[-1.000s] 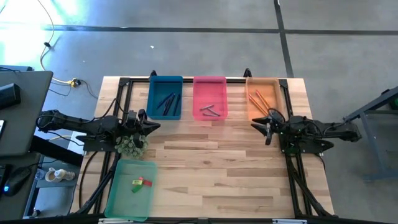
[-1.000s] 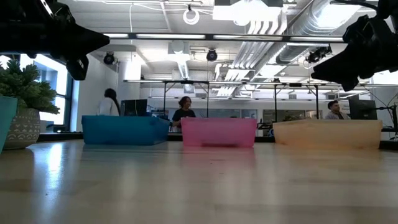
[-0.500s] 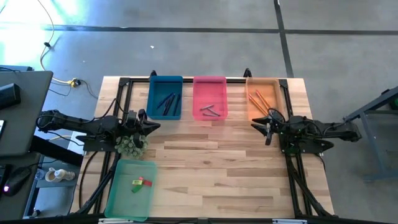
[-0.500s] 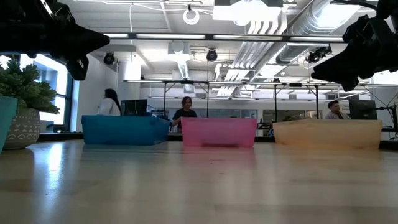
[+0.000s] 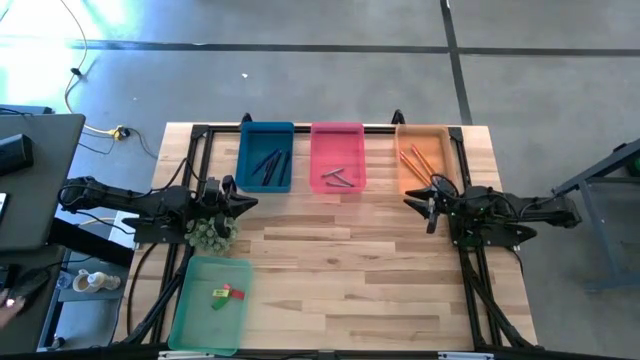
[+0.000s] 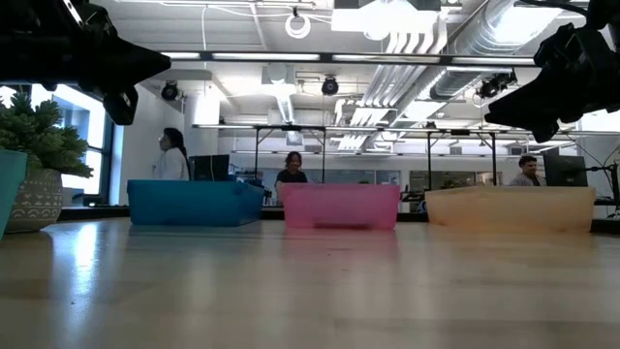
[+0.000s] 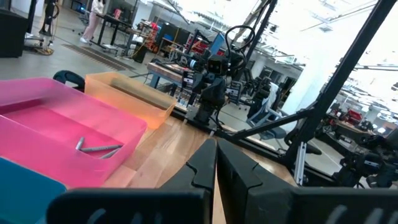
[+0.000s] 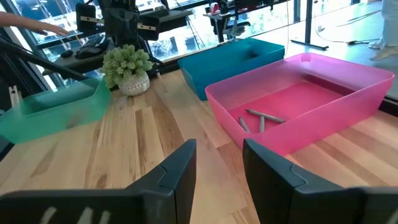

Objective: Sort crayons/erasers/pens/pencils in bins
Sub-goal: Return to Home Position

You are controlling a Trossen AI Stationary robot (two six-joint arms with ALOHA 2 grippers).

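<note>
Four shallow plastic bins (image 5: pixel 266 126) look sorted, with dark pens (image 5: pixel 268 163) in blue, grey crayons (image 5: pixel 337 178) in pink, orange pencils (image 5: pixel 415 158) in orange along the frame's top and small erasers (image 5: pixel 227 293) in green at lower left, so I'm holding still, left jaws pressed together mid-left, right jaws spread mid-right, with both already parked.

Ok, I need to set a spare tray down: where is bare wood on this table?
The widest bare stretch of table lies between the green bin and the right edge, in front of the blue bin, pink bin and orange bin. The far edge is crowded by them; the plant and left tool fill the left side, the right tool the right.
</note>
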